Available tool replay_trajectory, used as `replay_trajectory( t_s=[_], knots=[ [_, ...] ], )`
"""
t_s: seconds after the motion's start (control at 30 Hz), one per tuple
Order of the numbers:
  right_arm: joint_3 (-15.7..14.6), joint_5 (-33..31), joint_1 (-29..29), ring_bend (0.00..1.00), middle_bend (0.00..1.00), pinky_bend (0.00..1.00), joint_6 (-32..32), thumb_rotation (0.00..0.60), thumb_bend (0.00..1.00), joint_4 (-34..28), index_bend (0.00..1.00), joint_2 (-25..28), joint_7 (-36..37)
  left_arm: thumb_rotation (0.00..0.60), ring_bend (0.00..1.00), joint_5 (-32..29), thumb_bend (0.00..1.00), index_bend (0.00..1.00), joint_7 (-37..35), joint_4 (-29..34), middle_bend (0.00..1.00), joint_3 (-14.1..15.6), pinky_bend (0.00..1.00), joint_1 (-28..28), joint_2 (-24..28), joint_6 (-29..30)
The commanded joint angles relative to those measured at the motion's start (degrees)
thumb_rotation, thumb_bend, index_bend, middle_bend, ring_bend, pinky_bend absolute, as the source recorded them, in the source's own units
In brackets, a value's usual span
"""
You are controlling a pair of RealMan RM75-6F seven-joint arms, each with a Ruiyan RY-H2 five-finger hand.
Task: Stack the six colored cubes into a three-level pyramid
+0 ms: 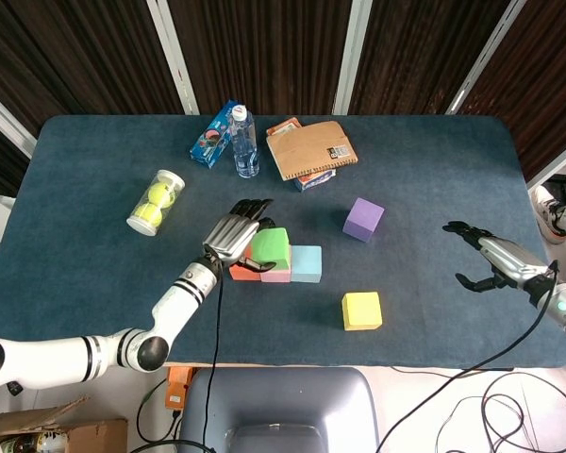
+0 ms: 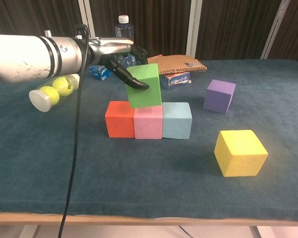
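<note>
So the landmark here is the pink cube (image 2: 148, 122), sitting in the middle of a three-cube row on the blue-covered table (image 2: 89, 178), with the red cube (image 2: 119, 119) touching it on one side and the light blue cube (image 2: 177, 120) touching it on the other. The left hand (image 1: 232, 235) has the green cube (image 2: 144, 85) gripped, thumb on its near side and fingers on its far side, and the cube is tilted, with its lower edge right down at the top of the pink cube; from the chest view it looks like it's touching or just about, can't say for sure. The yellow cube (image 2: 240, 152) sits alone, nearer the camera than the pink cube and out past the light blue one. The purple cube (image 2: 220, 95) is also on that side but further back, well apart from the row. The right hand (image 1: 491, 260) only shows in the head view, way off from the pink cube near the table's edge, fingers spread and holding nothing. Behind the pink cube there's a water bottle (image 2: 123, 34), a brown notebook (image 2: 175, 65) lying on a small box, and a blue packet (image 1: 213, 147). Off past the red cube is a clear tube of tennis balls (image 2: 52, 90) lying on its side.
</note>
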State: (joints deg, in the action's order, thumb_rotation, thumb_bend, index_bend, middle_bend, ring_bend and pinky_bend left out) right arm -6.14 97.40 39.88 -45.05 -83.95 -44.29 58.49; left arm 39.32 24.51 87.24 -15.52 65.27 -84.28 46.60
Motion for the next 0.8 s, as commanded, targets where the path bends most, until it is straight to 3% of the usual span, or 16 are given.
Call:
replay_trajectory(
  t_s=[0.03, 0.37, 0.8],
  knots=[
    [-0.1, -0.2, -0.1, 0.00, 0.00, 0.00, 0.0, 0.600, 0.37, 0.2, 0.00, -0.1, 0.2, 0.405, 0.00, 3.4, 0.42, 0.46, -1.7, -2.5, 0.03, 1.0, 0.07, -0.1, -0.8, -1.2],
    [-0.5, -0.9, -0.2, 0.00, 0.00, 0.00, 0.5, 0.600, 0.37, -0.1, 0.00, -0.2, -0.6, 0.466, 0.00, 11.2, 0.44, 0.46, -8.1, -7.5, 0.02, 1.3, 0.07, -0.5, -1.2, -4.8],
    [-0.3, -2.0, 0.1, 0.00, 0.00, 0.00, 1.6, 0.600, 0.37, -0.5, 0.00, -0.9, -2.2, 0.463, 0.00, 7.4, 0.44, 0.46, -8.6, -5.7, 0.02, 1.7, 0.07, -0.6, 1.1, -5.9]
  ],
)
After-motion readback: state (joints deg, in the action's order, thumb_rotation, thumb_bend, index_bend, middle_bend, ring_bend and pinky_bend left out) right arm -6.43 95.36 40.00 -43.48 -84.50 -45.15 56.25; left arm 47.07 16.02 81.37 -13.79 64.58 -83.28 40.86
